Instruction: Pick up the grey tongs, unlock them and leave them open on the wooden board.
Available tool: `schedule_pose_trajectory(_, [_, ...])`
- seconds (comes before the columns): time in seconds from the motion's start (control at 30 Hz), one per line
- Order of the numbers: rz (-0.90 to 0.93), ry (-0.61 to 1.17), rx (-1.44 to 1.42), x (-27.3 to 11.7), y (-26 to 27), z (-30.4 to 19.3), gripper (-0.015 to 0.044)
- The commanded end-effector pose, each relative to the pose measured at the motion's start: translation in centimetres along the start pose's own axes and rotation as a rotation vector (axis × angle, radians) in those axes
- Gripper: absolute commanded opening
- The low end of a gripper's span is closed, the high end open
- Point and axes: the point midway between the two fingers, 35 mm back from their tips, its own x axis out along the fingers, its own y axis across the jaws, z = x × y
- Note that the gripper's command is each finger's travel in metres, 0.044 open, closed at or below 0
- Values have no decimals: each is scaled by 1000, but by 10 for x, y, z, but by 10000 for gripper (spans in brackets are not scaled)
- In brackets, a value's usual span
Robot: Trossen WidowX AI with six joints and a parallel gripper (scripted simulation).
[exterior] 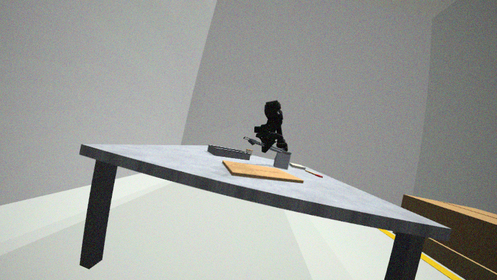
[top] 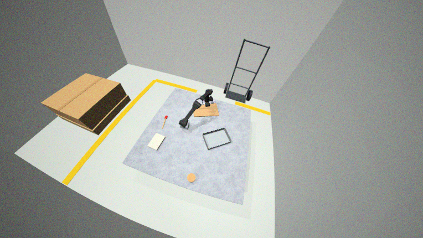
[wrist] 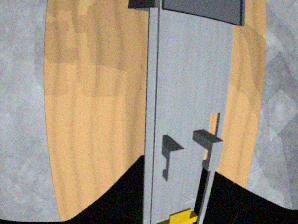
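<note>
My gripper (top: 207, 104) (exterior: 265, 146) (wrist: 164, 163) is shut on the grey tongs (exterior: 254, 141) (wrist: 190, 75), above the table near the wooden board. In the exterior view the tongs slant gently, with the looped end on the left higher than the other end. In the wrist view they run lengthwise between the black fingers, over the wooden board (top: 204, 113) (exterior: 257, 170) (wrist: 90, 125). A yellow piece (wrist: 182, 217) shows at the bottom. Whether the lock is released cannot be told. The roasting tin (top: 213, 131) (exterior: 228, 153) stands apart, with nothing across it.
On the table (top: 165, 159) (exterior: 166, 163) lie a cream block (top: 156, 141) (exterior: 297, 166), a red-ended stick (top: 164, 122) (exterior: 313, 173) and a round tan piece (top: 191, 177). A hand truck (top: 236, 97) stands behind the table, and a large carton (top: 86, 100) stands to the left in the top view.
</note>
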Motion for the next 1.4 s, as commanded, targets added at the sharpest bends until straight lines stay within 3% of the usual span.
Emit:
schedule_pose_trajectory(0.0, [6,35,17,-2,-1,-1,-150])
schedule_pose_trajectory(1.37, [21,23,18,50,-1,-5,-150])
